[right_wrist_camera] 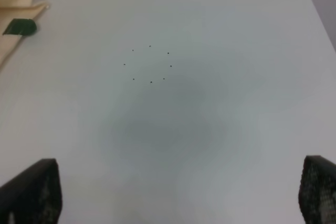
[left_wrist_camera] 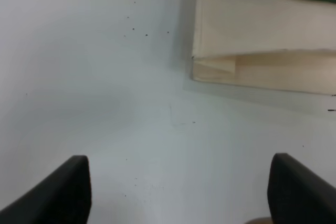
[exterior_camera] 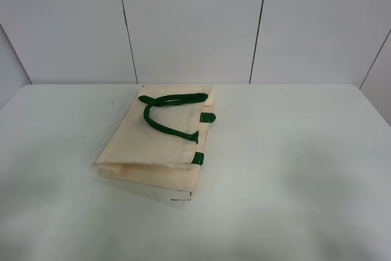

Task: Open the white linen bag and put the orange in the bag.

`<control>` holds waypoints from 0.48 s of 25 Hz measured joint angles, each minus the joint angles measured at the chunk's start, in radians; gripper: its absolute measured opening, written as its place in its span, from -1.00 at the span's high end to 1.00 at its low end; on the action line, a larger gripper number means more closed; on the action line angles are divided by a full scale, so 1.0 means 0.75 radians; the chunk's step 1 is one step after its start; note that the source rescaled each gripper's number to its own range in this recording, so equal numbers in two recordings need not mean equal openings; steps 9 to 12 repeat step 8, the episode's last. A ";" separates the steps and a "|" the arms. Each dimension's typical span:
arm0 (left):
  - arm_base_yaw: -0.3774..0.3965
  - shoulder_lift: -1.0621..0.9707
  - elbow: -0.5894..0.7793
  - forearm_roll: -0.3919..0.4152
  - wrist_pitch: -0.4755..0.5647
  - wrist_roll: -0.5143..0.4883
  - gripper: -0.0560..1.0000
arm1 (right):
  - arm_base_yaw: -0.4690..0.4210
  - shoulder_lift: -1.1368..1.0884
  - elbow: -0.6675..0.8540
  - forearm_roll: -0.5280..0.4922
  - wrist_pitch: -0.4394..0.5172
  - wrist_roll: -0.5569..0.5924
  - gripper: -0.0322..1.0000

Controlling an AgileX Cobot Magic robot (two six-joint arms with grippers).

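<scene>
Two grippers, and neither shows in the high view; only the wrist cameras catch them. On the left gripper (left_wrist_camera: 178,192) just the dark tips of the fingers (left_wrist_camera: 63,192) poke into frame, spread wide with nothing held between them. Same story at the right gripper (right_wrist_camera: 178,192): fingers (right_wrist_camera: 34,190) set far apart, nothing held, the rest of each finger cut off by the frame edge.

Ahead of the left gripper and off to one side lies the white linen bag (exterior_camera: 160,142), flat on the table, its folded corner (left_wrist_camera: 220,66) nearest the fingertips and well clear of them. The mouth is pressed shut, so whatever may be inside is hidden. Green strap handles (exterior_camera: 168,114) loop across the top face, with green tabs (exterior_camera: 208,117) along the edge facing the right arm's side. From the right gripper only a sliver of bag and one tab (right_wrist_camera: 20,26) show, far ahead at the side.

Of the orange, likely just a brownish sliver shows, at the bottom edge of the left wrist view.

Plenty of open tabletop lies in front of both grippers; the table's far edge meets a panelled wall (exterior_camera: 195,22)
</scene>
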 joint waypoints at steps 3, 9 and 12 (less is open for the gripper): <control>0.000 0.000 0.000 0.000 0.000 0.000 -0.74 | 0.000 0.000 0.000 0.000 0.000 0.000 -1.00; 0.000 0.000 0.000 0.001 0.000 0.000 -0.74 | 0.000 0.000 0.000 0.000 0.000 0.000 -1.00; 0.000 0.000 0.000 0.001 0.000 0.000 -0.74 | 0.000 0.000 0.000 0.000 0.000 0.000 -1.00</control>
